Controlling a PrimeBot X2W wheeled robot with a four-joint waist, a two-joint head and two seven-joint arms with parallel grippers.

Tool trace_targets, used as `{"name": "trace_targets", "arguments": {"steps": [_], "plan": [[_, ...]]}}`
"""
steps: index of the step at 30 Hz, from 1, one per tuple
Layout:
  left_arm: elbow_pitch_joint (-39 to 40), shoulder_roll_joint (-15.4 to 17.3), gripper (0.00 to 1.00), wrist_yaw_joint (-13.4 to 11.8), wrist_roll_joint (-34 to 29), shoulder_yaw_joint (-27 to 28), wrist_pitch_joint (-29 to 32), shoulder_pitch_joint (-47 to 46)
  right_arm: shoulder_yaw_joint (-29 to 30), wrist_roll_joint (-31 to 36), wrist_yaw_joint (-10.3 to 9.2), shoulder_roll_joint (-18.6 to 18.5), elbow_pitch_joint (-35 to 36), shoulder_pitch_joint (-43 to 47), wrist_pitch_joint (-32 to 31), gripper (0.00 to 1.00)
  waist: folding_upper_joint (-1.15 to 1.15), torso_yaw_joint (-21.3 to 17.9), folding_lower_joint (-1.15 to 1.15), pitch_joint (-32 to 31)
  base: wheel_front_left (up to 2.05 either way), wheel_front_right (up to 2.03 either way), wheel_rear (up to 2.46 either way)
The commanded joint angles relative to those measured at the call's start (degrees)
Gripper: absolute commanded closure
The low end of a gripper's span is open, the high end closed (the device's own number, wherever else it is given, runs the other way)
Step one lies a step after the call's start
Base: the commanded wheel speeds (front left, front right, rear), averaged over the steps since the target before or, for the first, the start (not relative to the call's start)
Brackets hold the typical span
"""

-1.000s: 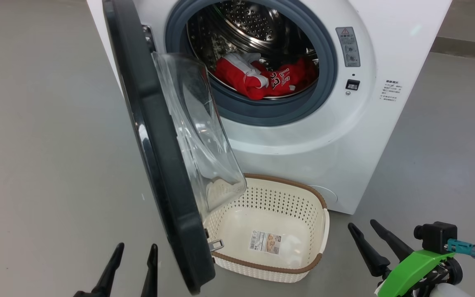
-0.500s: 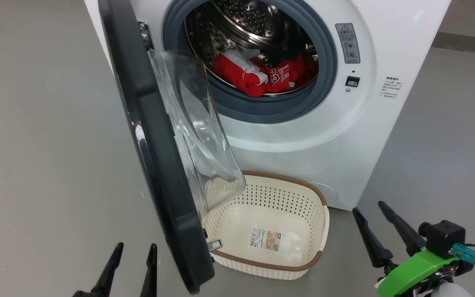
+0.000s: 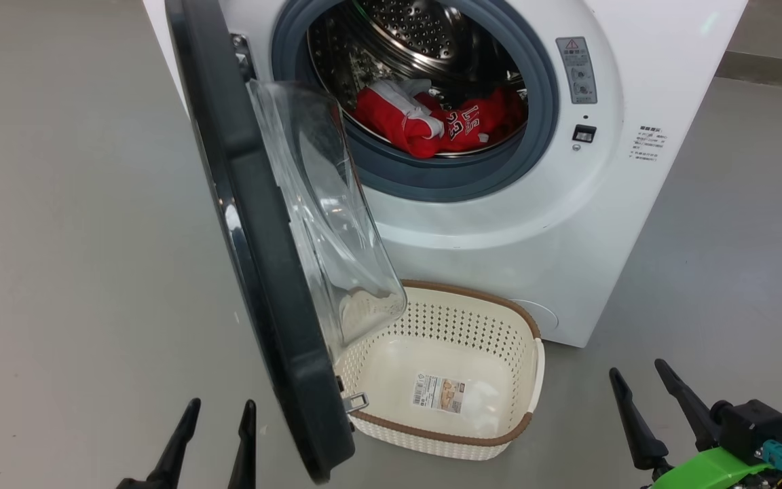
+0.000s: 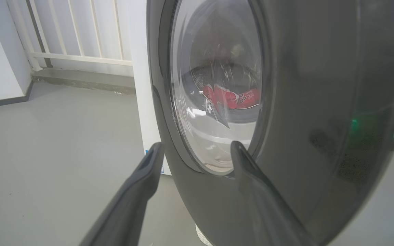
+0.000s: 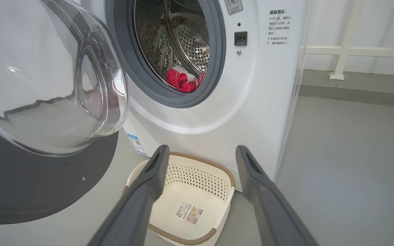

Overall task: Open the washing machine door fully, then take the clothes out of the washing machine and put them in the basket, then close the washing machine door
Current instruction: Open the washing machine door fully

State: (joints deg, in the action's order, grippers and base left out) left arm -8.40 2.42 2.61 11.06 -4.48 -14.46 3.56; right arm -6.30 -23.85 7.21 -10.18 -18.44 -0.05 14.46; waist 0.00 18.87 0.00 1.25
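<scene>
Compared with a second ago, the right claw (image 3: 635, 367) sits lower and further right in the head view. The left claw (image 3: 222, 404) holds the same spot at the lower left. The door (image 3: 255, 224), the clothes (image 3: 432, 122) and the basket (image 3: 472, 295) lie as before, apart from a slight shift of the camera.

Both claws are spread wide and grip nothing. The left claw (image 4: 196, 145) points at the outer face of the door (image 4: 320, 102), its fingers either side of the lower edge of the glass window. It is close, but contact cannot be told. The right claw (image 5: 202, 147) hangs over the grey floor (image 3: 58, 238) to the right of the basket (image 5: 197, 171), aimed at it and at the washing machine (image 3: 499, 231), touching neither.

The door stands swung out, edge-on to the head camera, and its glass bowl overhangs the basket's left end. The red clothes (image 5: 181, 78) are bundled at the bottom of the steel drum, just behind the grey rubber rim. They also show through the door glass (image 4: 231, 97). The basket sits on the floor right against the machine's front, below the opening. It holds only a sticker (image 3: 437, 394) on its bottom.
</scene>
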Motion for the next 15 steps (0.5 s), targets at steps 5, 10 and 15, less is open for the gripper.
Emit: {"name": "trace_targets", "arguments": {"steps": [5,10,15], "plan": [[1.6,0.5,0.0,0.1,-0.3,2.1,-0.5,-1.8,-0.2,1.9,0.28,0.1,0.1,0.5,0.5,0.0,0.0,-0.1,0.0,0.1,0.0,0.0,0.0],[1.7,0.5,0.0,0.2,-0.2,2.2,-0.5,-2.1,0.0,2.4,0.28,0.2,-0.6,0.3,0.5,0.0,0.0,-0.2,0.0,0.2,0.0,0.0,0.0],[3.4,0.5,1.0,-0.2,1.4,3.3,-0.5,-2.9,0.4,2.7,0.28,0.3,-0.4,0.1,0.5,0.0,0.0,-0.3,0.0,0.2,0.0,0.0,0.0]]}}
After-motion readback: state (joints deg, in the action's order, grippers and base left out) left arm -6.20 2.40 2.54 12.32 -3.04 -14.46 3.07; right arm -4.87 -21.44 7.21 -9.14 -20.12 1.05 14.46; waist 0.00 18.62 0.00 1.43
